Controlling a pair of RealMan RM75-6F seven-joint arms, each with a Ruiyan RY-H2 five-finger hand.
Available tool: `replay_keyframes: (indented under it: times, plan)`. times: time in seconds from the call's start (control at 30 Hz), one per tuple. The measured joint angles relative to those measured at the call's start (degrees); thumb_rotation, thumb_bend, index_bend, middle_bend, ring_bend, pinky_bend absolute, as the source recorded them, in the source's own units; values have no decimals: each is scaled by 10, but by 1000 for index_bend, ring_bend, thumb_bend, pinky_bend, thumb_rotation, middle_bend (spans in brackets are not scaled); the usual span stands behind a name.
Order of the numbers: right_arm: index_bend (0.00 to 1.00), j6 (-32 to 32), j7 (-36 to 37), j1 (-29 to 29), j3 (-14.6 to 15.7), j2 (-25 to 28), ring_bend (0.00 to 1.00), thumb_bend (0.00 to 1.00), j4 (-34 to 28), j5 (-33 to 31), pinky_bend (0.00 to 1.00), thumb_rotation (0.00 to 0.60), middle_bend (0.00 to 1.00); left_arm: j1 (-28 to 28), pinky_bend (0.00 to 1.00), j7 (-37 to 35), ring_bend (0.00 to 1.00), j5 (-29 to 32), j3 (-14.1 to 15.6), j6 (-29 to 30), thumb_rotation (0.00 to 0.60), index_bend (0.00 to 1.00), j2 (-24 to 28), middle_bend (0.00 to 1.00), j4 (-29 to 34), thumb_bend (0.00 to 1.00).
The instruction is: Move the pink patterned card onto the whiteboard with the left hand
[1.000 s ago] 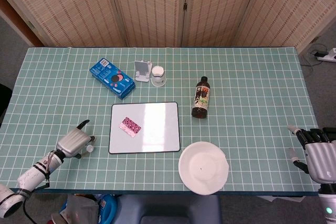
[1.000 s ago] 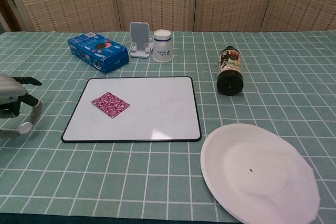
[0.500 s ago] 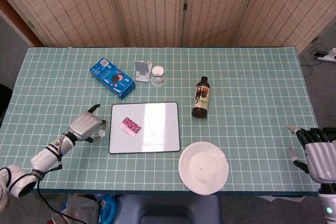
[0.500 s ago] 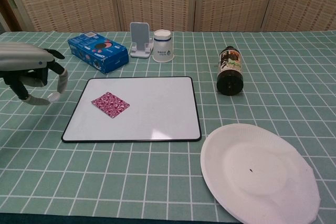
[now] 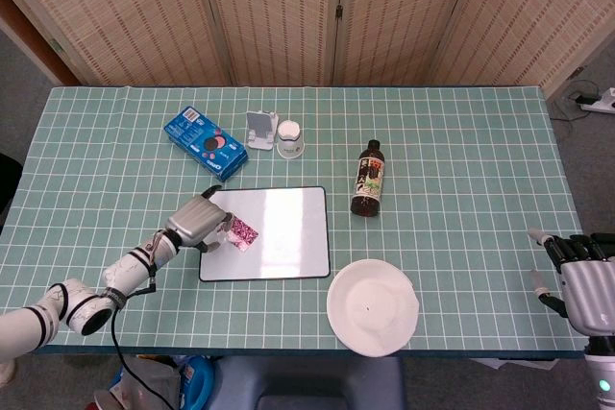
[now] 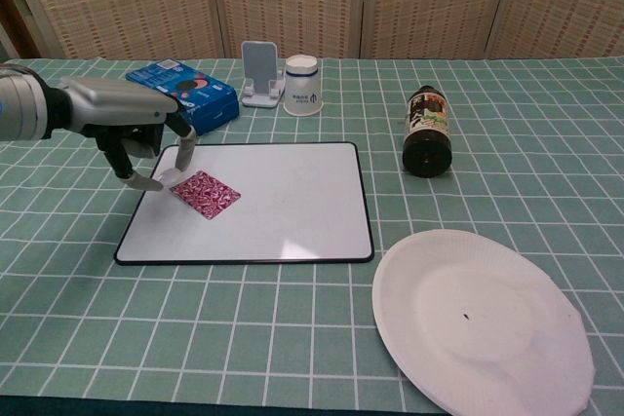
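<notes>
Pink patterned card [image 6: 205, 192] lying flat on whiteboard [image 6: 292, 202], near its left edge. Left hand [image 6: 146, 138] above that edge, fingertips at card's corner, grip unclear. Bare board rightward. Right hand [image 5: 581, 280] off tabletop [image 5: 461, 141], fingers spread, partly cropped.

Head high overhead, chest low — whiteboard [image 5: 264, 233] shared

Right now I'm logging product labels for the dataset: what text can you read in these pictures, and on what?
Blue snack box: printed wording, too blurred to read.
Dark bottle: label with characters, too small to read.
White paper cup: small dark print, unreadable.
Pink patterned card: pattern only, no text.
Whiteboard: blank.
</notes>
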State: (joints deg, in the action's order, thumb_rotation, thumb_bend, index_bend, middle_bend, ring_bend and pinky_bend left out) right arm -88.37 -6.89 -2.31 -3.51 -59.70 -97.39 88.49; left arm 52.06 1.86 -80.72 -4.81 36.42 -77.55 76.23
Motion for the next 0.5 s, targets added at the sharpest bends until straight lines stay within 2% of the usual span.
replay_keyframes:
  times: [0.5]
  plan:
    - [228, -10, 5, 9, 2, 4, 337, 366, 1, -3, 219, 600, 344, 47, 0, 65, 947, 81, -14, -53, 600, 446, -56, 969, -41, 294]
